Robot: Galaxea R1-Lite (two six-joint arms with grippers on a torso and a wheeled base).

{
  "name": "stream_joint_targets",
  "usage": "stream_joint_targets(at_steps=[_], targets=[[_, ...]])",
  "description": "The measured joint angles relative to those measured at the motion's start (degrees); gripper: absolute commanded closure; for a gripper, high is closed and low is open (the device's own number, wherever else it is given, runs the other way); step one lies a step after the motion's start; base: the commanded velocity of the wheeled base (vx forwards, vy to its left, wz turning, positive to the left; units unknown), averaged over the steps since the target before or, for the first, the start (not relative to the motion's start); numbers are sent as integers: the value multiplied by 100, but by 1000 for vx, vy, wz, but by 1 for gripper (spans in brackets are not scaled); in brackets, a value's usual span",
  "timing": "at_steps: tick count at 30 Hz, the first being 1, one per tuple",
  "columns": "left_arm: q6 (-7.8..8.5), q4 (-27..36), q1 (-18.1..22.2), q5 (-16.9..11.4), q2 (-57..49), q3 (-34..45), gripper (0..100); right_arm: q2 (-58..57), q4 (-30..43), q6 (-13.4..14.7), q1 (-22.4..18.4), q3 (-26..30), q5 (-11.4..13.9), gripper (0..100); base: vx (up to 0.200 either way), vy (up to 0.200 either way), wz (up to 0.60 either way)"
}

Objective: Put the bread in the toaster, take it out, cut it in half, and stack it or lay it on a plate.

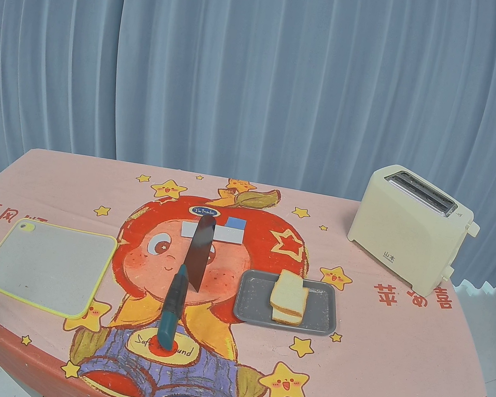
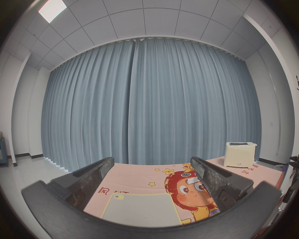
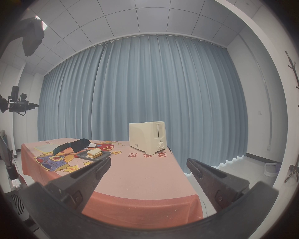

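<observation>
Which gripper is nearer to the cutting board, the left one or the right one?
Left. The left gripper hangs just off the left edge of the table, beside the cutting board. The right gripper is past the table's right front corner, beyond the knife and tray.

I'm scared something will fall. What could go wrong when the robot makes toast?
The bread slices lie stacked on the tray, so a grab might lift both or push one off. The toaster stands close to the edge of the table; a clumsy push into its narrow slot could shove it. The knife lies loose mid-table; an arm crossing toward the board might bump it.
</observation>
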Motion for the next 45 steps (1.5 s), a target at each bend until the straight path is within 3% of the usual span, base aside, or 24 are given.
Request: stream_joint_targets(at_steps=[11,29,45], targets=[[-6,154,-5,2,-1015,678,0,0,2,0,0,0,0,0,0,0,0],[-1,2163,-11,-4,-2876,1026,0,0,0,0,0,0,0,0,0,0,0],[16,2275,5,30,-3602,1582,0,0,2,0,0,0,0,0,0,0,0]])
